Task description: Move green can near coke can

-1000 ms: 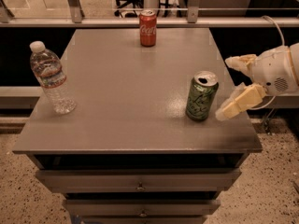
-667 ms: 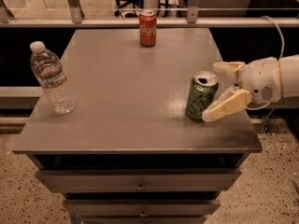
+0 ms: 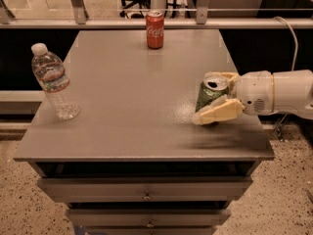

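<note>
One view, high before the table (image 3: 132, 102), looking down; gripper (image 3: 208, 97) near its right edge.

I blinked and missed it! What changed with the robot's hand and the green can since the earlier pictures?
The white two-finger gripper slid left in the view over the grey table and now straddles the green aluminium drink can, fingers open, one on each side. Nothing is lifted. The green can, the red aluminium coke can at the far edge and the clear plastic water bottle stayed put.

Dim, seemingly overhead light; gripper (image 3: 209, 97) at right casts shadow on table (image 3: 132, 106).
</note>
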